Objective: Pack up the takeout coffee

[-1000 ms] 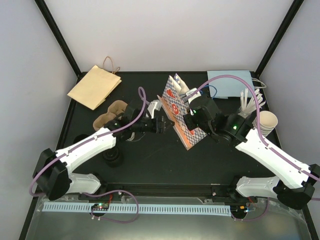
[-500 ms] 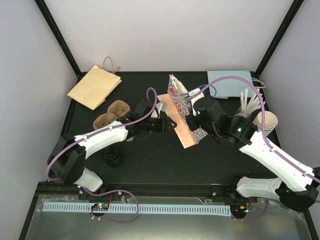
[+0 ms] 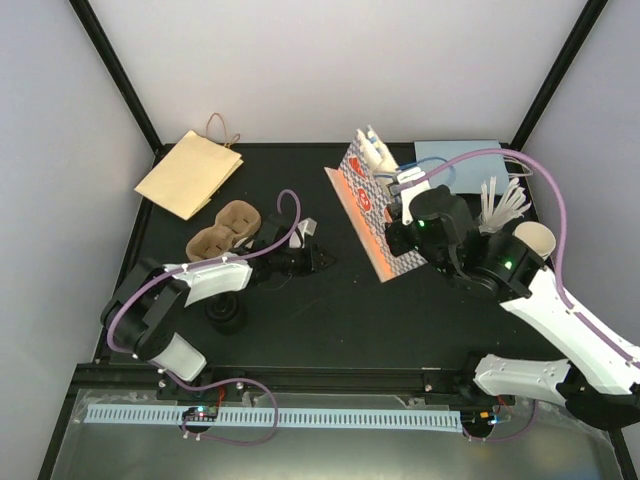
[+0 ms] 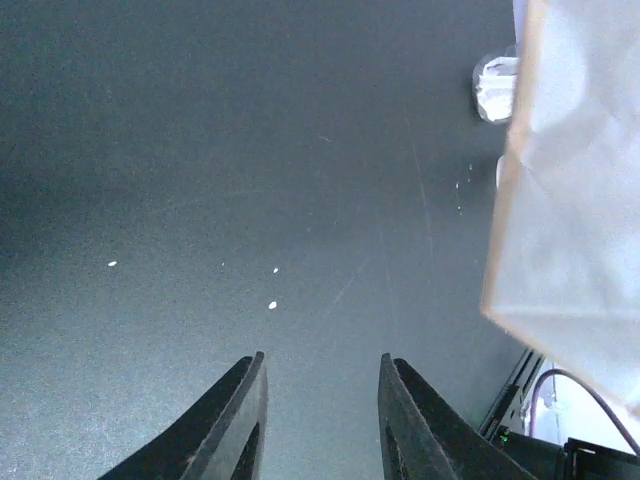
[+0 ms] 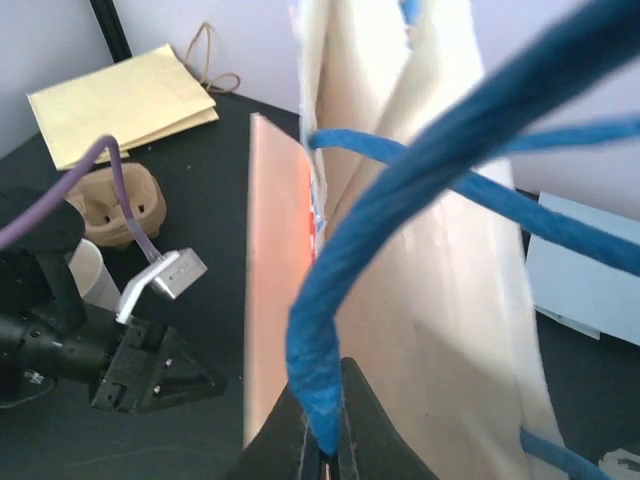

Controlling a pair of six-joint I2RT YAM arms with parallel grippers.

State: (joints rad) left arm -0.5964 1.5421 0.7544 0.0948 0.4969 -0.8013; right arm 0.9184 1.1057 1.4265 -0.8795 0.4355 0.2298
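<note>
In its wrist view we see the right tool (image 5: 322, 455) only as dark stubs at the bottom edge, pinching the blue handle (image 5: 318, 380), which blurs so near the lens; the patterned bag (image 5: 440, 260) runs past the top edge; overhead, the right arm covers part of the paper cups (image 3: 535, 240) and the light blue bag (image 3: 478, 172); the left tool (image 4: 320, 360) is cut off below; a small white thing (image 4: 495, 88) is too blurred for us to name.

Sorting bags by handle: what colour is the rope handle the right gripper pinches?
Blue; the handle shows best in the right wrist view.
</note>
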